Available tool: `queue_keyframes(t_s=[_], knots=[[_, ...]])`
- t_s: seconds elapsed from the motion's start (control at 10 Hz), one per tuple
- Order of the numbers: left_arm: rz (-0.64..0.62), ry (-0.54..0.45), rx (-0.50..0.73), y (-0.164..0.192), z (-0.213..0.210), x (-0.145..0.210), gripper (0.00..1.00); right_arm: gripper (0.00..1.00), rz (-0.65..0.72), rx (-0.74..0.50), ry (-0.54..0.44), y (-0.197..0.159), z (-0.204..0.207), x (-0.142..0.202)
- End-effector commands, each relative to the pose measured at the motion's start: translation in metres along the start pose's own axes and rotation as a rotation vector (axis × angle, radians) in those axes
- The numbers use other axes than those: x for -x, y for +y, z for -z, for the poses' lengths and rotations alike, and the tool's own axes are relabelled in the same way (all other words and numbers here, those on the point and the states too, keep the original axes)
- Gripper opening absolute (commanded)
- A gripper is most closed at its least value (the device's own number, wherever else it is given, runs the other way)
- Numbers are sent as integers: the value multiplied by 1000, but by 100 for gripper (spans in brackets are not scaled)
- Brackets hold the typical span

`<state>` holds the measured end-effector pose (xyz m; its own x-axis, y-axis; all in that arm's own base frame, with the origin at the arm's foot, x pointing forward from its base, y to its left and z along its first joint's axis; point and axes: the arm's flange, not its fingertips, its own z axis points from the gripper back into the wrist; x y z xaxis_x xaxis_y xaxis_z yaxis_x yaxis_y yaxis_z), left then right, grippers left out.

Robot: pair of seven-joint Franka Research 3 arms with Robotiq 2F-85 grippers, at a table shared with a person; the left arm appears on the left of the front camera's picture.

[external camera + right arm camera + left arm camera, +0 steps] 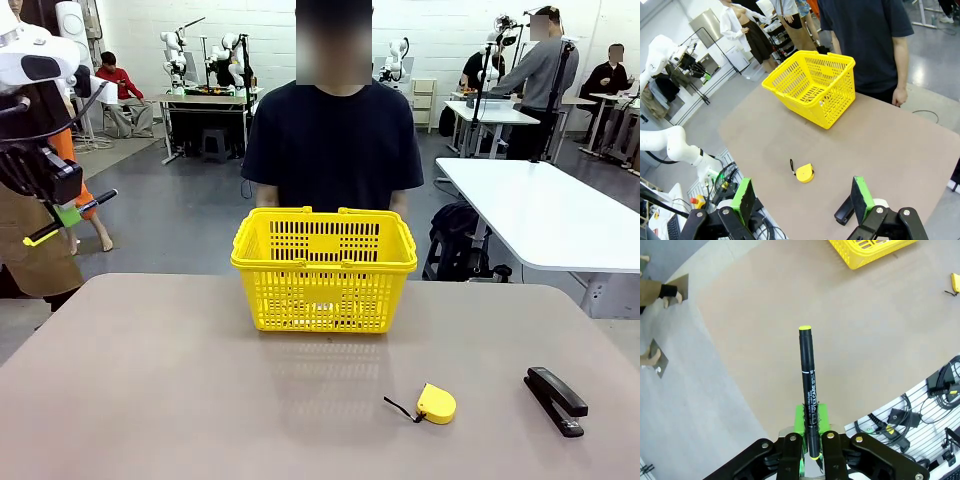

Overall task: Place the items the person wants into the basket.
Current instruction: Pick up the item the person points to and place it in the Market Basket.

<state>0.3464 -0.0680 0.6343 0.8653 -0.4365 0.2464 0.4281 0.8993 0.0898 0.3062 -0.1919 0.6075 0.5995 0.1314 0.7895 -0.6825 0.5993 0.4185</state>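
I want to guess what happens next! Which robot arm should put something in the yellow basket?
Probably the left. Its end effector already grips the black pen, raised left of the basket. The right end effector is open, holding nothing.

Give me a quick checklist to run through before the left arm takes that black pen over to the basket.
1. Pen held: ok. The left end effector is shut on the black pen, clamped around its middle.
2. Pen clear of the table: ok. It hangs high at the left, above the table.
3. Basket upright, open top unobstructed: ok.
4. Person's hands out of the basket: ok. The one visible hand hangs at the person's side.
5. Right end effector out of the way: ok. It is open, high above the table.
6. Basket contents: none visible.
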Motion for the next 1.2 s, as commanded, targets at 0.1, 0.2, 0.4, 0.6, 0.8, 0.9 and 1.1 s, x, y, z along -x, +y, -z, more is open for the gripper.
queue_keyframes(t_s=[0.1, 0.2, 0.4, 0.6, 0.8, 0.9, 1.1], knots=[[27, -4, -2, -3, -2, -1, 1, 100, -13, -17, -32, 0, 0, -2], [27, -4, -2, -3, -2, -1, 1, 100, -13, -17, -32, 0, 0, -2], [27, -4, -2, -3, -2, -1, 1, 100, -13, -17, -32, 0, 0, -2], [112, -11, 26, -13, -3, -53, 11, 100, -13, -17, -32, 0, 0, -2], [378, -68, 77, -46, -1, -153, 11, 100, -13, -17, -32, 0, 0, -2], [478, -80, 74, -64, 7, -194, 11, 100, -13, -17, -32, 0, 0, -2], [630, -50, 105, -99, 31, -254, 11, 100, -13, -17, -32, 0, 0, -2]])
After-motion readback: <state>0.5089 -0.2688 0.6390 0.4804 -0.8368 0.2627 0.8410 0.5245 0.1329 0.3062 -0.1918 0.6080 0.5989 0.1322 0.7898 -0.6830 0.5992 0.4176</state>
